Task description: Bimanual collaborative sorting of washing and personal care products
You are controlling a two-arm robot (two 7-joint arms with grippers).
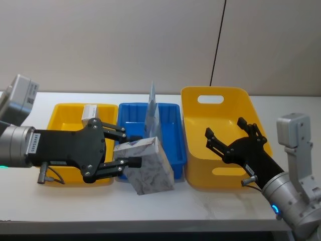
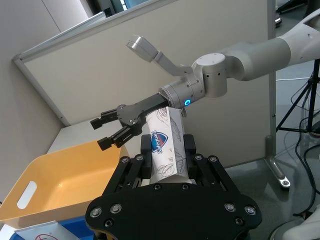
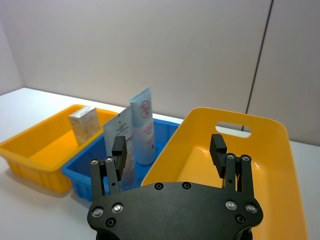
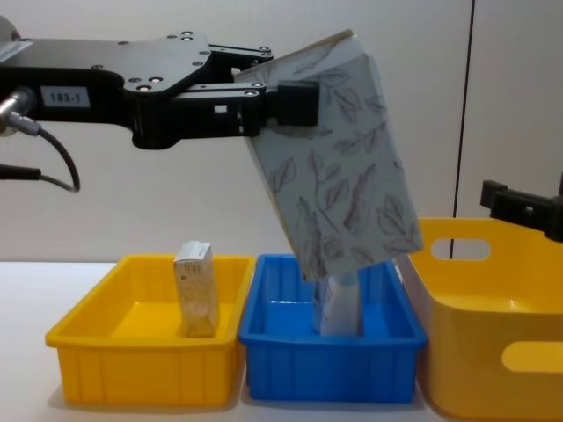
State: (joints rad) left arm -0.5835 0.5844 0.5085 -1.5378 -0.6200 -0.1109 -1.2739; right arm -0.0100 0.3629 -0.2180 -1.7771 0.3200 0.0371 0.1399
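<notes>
My left pincer [image 1: 131, 148] is clamped on a leaf-printed box [image 1: 148, 165], which hangs tilted in the air on the near side of the blue bin [image 1: 175, 145]. The pads bite near its upper end, so most of the box hangs below the grip. My right pincer [image 1: 224, 126] is spread wide and empty above the large yellow bin [image 1: 186, 100]. Another small box [image 1: 90, 111] stands in the small yellow bin [image 1: 62, 113], and the tubes [image 1: 153, 113] stand upright in the blue one. The slant is what worries me most. With the grip so far from the middle, I judge that the box could swing or slide between my pads if I turn the wrist quickly. If I carry it low across the blue bin, its hanging corner could clip the tubes and knock them over. If I let go while it is this crooked, it could catch a rim or topple the box already standing there. If I hand it across instead, my right pincer would have to close on a slanted face, and a poor bite there could drop it.
</notes>
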